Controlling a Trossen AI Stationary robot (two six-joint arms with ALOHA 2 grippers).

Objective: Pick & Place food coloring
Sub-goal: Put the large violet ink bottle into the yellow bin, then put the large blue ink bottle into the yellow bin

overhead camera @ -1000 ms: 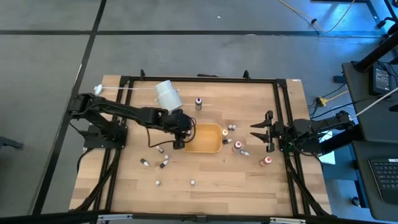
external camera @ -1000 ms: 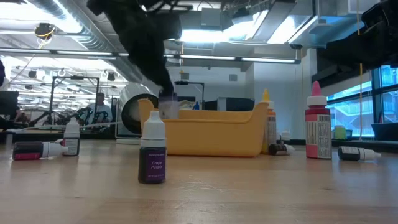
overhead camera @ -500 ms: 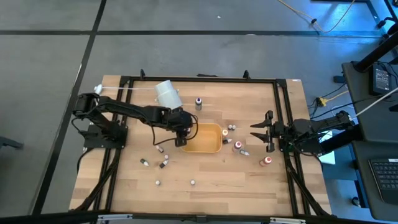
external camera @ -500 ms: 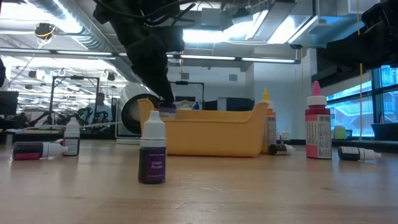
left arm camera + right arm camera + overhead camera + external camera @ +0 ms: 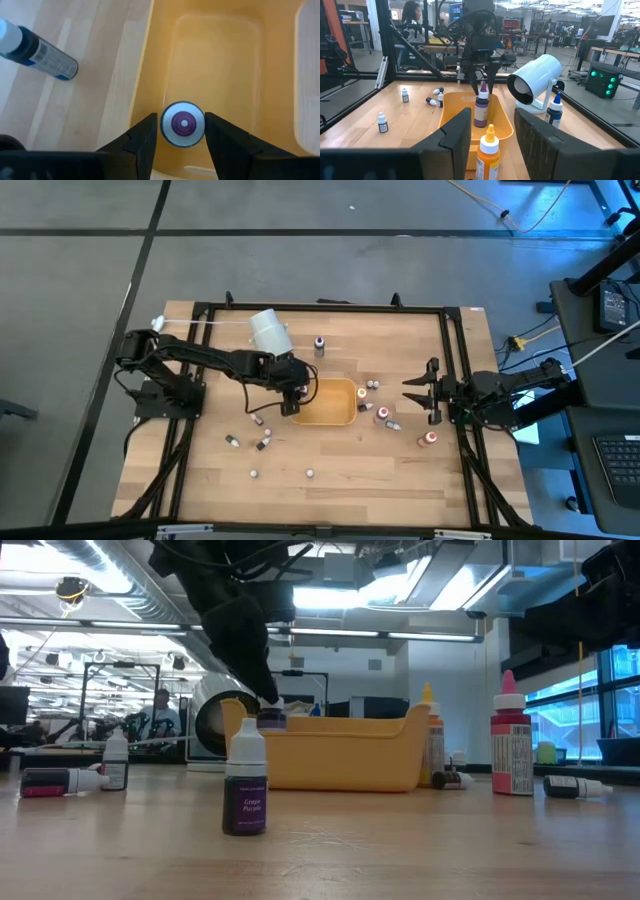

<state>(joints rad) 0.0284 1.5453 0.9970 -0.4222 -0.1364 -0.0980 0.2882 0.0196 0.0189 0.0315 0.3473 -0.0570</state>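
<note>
My left gripper hangs over the left end of the orange tray, fingers slanting down and open. Between them a purple food coloring bottle stands upright on the tray's floor. The fingers flank its top, and a thin gap shows at one side. In the low view only its cap and the top of its body show above the tray's rim. My right gripper waits open and level at the table's right, with nothing between its fingers.
Several more small bottles lie or stand around the tray: left of it, near the front, right of it, and one at the far side. A white cylinder lies behind my left arm. A black frame borders the table.
My left gripper has sunk a little over the tray's left end. The purple bottle has gone down with it into the tray, staying upright, so that only its cap and the top of its body now stand above the rim in the low view.
</note>
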